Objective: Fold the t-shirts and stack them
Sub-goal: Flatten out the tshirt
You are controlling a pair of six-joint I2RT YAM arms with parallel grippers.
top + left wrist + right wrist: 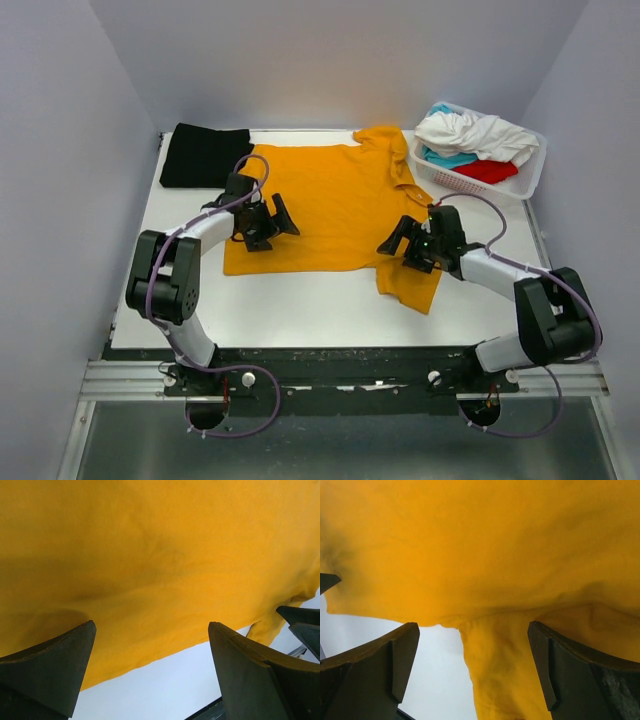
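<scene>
A mustard-orange t-shirt (330, 200) lies spread flat in the middle of the white table (300, 310), one sleeve pointing to the near right. A black t-shirt (203, 155) sits folded at the far left corner. My left gripper (270, 225) hovers open over the orange shirt's left part near its hem, nothing between its fingers (50, 670); the orange shirt (160, 555) fills its view. My right gripper (408, 242) is open over the near-right sleeve (505, 675), fingers either side of the armpit seam. White, teal and red t-shirts (470, 140) are piled in the basket.
A white lattice basket (440, 178) stands at the far right corner of the table. Grey walls enclose the table on three sides. Bare white tabletop (165, 685) runs along the near edge in front of the shirt.
</scene>
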